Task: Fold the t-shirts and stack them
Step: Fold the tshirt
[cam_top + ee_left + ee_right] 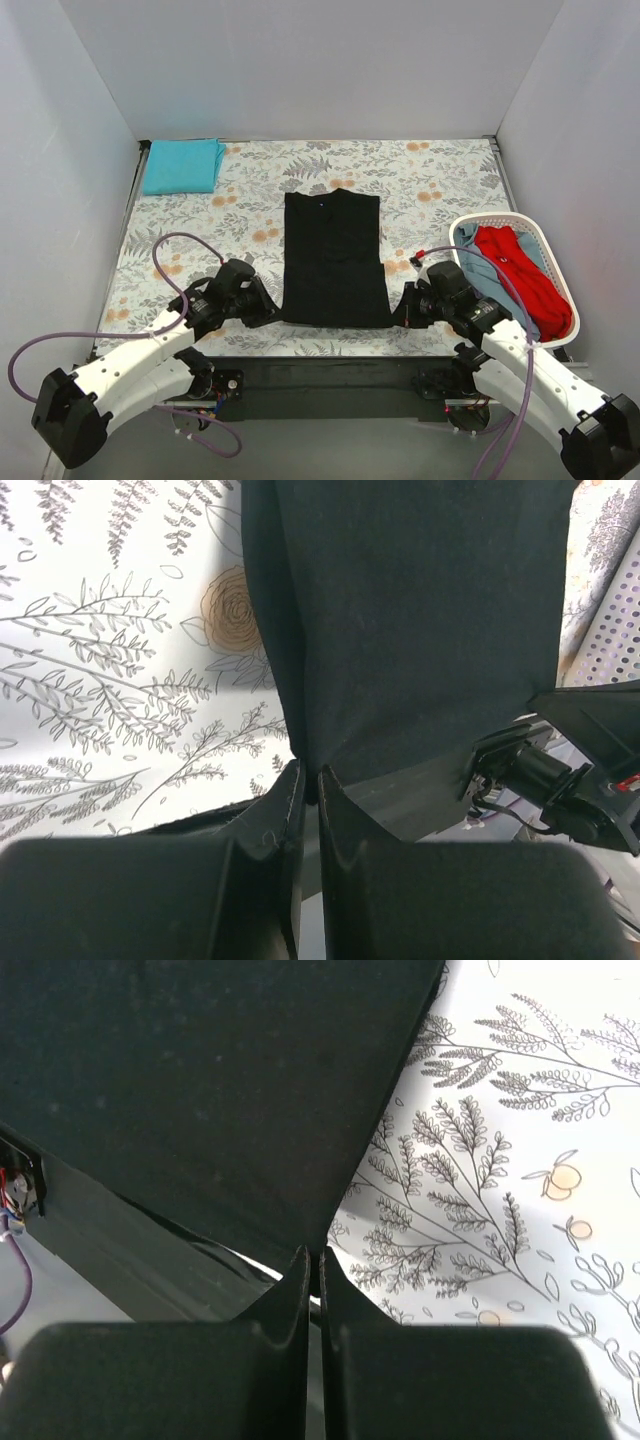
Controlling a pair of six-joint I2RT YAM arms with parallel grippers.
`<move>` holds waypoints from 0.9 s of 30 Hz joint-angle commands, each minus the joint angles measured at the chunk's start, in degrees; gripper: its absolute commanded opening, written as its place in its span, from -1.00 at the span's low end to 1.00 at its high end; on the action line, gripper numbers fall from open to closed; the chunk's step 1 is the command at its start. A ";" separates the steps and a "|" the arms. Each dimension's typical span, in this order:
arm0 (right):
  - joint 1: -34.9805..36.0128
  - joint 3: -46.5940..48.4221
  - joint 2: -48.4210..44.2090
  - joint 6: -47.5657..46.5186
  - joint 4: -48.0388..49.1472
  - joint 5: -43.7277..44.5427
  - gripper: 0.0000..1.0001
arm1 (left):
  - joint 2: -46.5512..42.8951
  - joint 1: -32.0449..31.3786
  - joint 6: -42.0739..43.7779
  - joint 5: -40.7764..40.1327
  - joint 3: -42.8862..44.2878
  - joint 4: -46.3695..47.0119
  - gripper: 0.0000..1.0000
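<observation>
Four shirts are seen across the table. At the far left corner, a teal shirt (182, 166) is laid folded into a neat rectangle on the floral table cover (420, 190), well apart from everything else. Nearer and toward the middle, the left gripper (308, 780) is held low over the table at the near left corner of the black shirt (332, 258); its jaws are pressed together, and the corner of the dark cloth is pinched between them. The black shirt is spread out in the middle of the table as a long rectangle, with its collar at the far end and its hem lifted off the table at the near edge. At the near right corner of that shirt, the right gripper (314, 1258) is set low in the same way, its jaws closed tight on the cloth where the corner runs into the fingertips. On the right side of the table, a white basket (500, 217) is placed, and inside it a red shirt (520, 275) is heaped over a light-blue shirt (472, 265), both crumpled and unfolded.
</observation>
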 commanded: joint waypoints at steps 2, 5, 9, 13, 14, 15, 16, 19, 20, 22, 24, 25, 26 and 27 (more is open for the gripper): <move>0.07 6.87 1.34 -1.05 -6.69 4.96 -0.97 | -1.01 -0.11 -0.77 -5.17 3.91 -6.44 -1.00; 0.15 10.66 4.06 -2.36 -7.74 6.71 -0.97 | 0.84 -0.11 0.46 -6.66 8.04 -7.67 -1.00; 0.15 17.60 9.07 -4.65 -8.54 8.74 -0.97 | 4.26 -0.02 3.09 -9.65 14.01 -8.82 -1.00; 0.15 25.15 15.14 -6.32 -8.27 9.97 -0.97 | 9.27 0.86 6.17 -10.36 19.90 -8.21 -1.00; 0.07 26.39 17.32 -6.67 -8.19 10.32 -0.97 | 11.37 1.21 7.83 -10.19 21.65 -7.86 -1.00; 0.07 27.88 18.39 -7.02 -8.19 10.93 -0.97 | 12.52 2.43 8.46 -9.05 22.54 -7.24 -1.00; 0.07 29.29 19.44 -7.72 -8.01 12.07 -0.97 | 13.58 3.23 9.25 -8.43 23.59 -6.19 -1.00; -0.55 35.26 24.98 -9.74 -7.40 12.60 -0.97 | 18.93 5.86 12.15 -5.36 27.90 -3.91 -1.00; -0.81 38.06 27.78 -10.19 -6.70 12.78 -0.97 | 20.25 6.91 12.85 -4.74 30.26 -3.37 -1.00; -1.34 40.63 30.78 -10.89 -6.17 12.26 -0.97 | 24.30 8.50 14.17 -3.08 32.38 -1.89 -1.00; -2.13 43.44 34.56 -11.16 -4.94 12.52 -0.97 | 27.02 11.05 15.05 -1.58 35.54 -1.00 -1.00; -2.57 44.32 35.88 -11.24 -4.76 11.65 -0.97 | 29.21 11.66 15.32 -0.61 36.60 0.40 -1.00; -3.53 45.29 38.24 -11.59 -4.41 11.12 -0.97 | 30.62 12.80 15.58 0.09 37.48 0.76 -1.00; -3.89 46.95 39.31 -11.60 -3.71 10.77 -0.97 | 31.94 13.25 15.84 0.88 39.84 1.11 -1.00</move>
